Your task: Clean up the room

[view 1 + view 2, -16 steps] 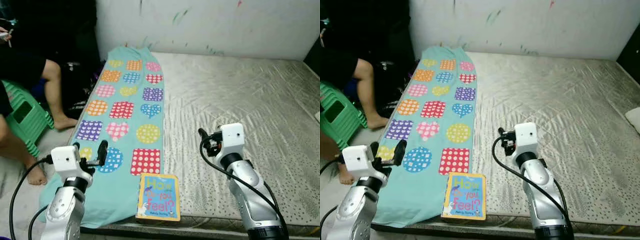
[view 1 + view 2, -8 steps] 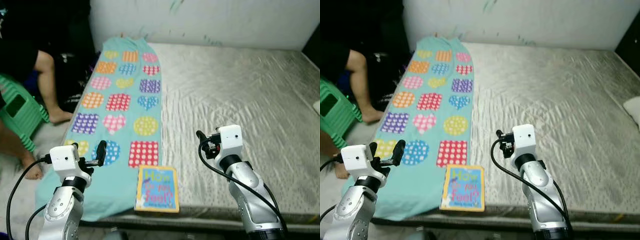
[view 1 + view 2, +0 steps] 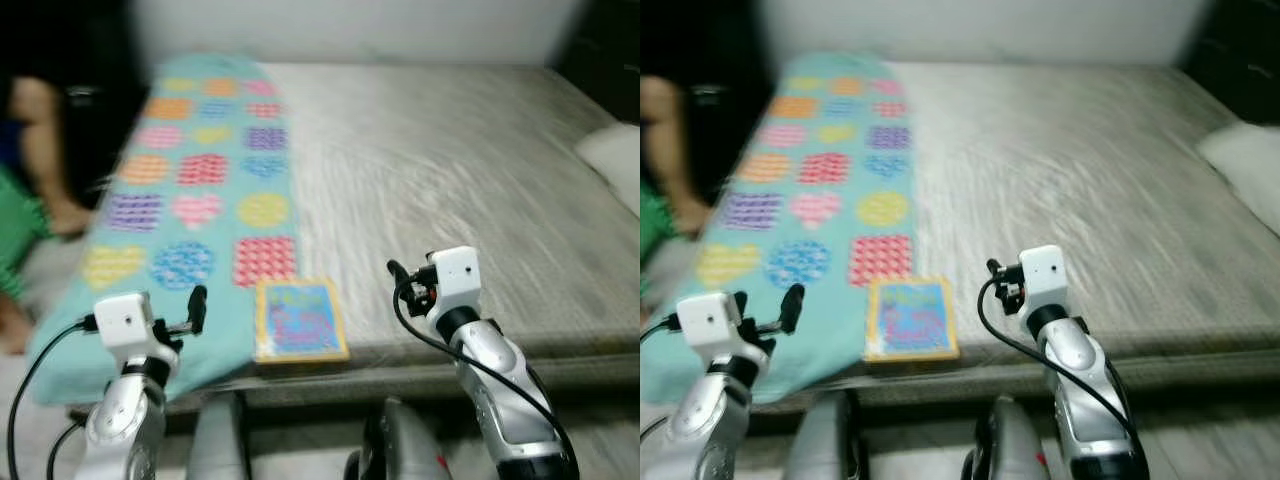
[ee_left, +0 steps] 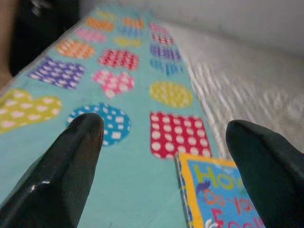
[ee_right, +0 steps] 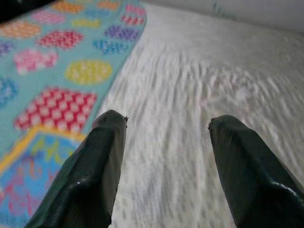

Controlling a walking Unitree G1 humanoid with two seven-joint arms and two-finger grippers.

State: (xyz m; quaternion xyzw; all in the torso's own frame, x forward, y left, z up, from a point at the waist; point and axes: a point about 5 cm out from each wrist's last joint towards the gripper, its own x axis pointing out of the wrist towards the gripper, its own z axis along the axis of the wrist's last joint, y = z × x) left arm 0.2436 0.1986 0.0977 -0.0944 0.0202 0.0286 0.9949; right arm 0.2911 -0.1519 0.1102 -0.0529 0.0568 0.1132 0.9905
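Left hand (image 4: pixel 161 156) and right hand (image 5: pixel 166 166) are open — go slow, reach the left one to the book (image 3: pixel 298 320) on the bed (image 3: pixel 450 180).

We see both eye views smeared by motion blur: the blanket (image 3: pixel 200 170) shows soft patterns and the title of the book (image 3: pixel 298 320) cannot be read. The light is even and moderately bright on the mattress (image 3: pixel 440 160), without hard shadows or glare. The upper left corner is very dark. In the wrist views the black fingers (image 4: pixel 71 166) are out of focus, with small highlights, and the mattress looks streaked.
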